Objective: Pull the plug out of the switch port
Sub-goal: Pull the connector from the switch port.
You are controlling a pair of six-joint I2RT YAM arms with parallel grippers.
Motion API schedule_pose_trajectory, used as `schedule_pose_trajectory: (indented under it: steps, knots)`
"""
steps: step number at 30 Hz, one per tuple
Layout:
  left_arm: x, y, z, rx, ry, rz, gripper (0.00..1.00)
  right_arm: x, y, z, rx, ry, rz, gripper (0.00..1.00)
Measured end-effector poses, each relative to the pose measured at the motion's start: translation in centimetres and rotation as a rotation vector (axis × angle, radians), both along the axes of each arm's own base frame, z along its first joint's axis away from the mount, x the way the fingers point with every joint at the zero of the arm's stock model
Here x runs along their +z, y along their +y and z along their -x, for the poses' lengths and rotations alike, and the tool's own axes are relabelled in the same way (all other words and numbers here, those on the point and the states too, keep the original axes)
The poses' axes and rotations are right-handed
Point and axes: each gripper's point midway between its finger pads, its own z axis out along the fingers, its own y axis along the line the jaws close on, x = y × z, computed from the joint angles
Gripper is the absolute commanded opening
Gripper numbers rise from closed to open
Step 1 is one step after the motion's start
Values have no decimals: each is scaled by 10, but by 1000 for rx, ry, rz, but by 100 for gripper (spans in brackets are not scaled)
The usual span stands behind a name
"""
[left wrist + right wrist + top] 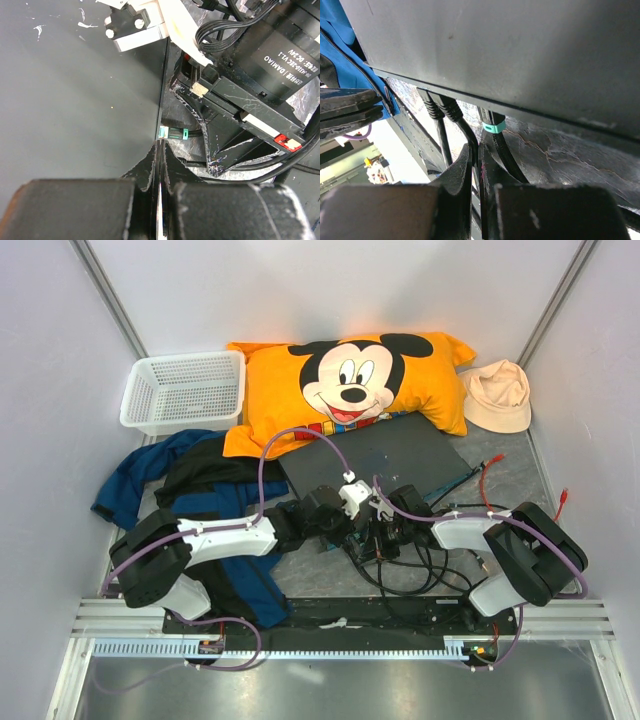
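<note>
**A:** From above, where's the switch (400,455)?
**B:** Flat on the grey tabletop (320,575) beside the Mickey Mouse pillow (350,380), with white walls (300,290) around.
**A:** Left wrist?
**B:** The left gripper (160,150) is pinched together and empty, just beside the teal-banded plug (172,133), which is still seated.
**A:** Right wrist?
**B:** The right gripper (476,155) is closed on a black cable. I'd call this the approach. Next, open and clasp that plug.

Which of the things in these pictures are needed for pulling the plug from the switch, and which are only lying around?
For the job: switch; teal-collared plug and black plugs beside it, all seated in the switch's edge.

Lying about: pillow, basket, hat, blue clothes.
</note>
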Motion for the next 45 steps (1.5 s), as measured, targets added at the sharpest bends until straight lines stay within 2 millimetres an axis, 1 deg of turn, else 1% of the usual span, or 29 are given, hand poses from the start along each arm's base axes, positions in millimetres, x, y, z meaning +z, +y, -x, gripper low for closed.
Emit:
schedule_pose_trajectory:
  steps: [5, 12, 20, 23, 27, 29, 40, 45]
  knots:
    - [-3, 1, 1, -10, -7, -6, 2, 0, 0, 0, 0, 0, 0, 0]
    - [-18, 10, 8, -27, -5, -40, 2, 0, 0, 0, 1, 0, 1, 0]
    - [-18, 7, 7, -49, -43, -24, 2, 0, 0, 0, 2, 0, 4, 0]
    - [-19, 6, 10, -62, -49, -26, 2, 0, 0, 0, 2, 0, 4, 0]
    - [-27, 7, 25, -95, -32, -55, 2, 0, 0, 0, 2, 0, 4, 0]
    - [-27, 6, 27, -100, -31, -58, 2, 0, 0, 0, 2, 0, 4, 0]
    - [-28, 13, 15, -41, -70, -87, 2, 0, 0, 0, 2, 1, 4, 0]
    - [-30, 14, 13, -54, -97, -106, 2, 0, 0, 0, 2, 1, 4, 0]
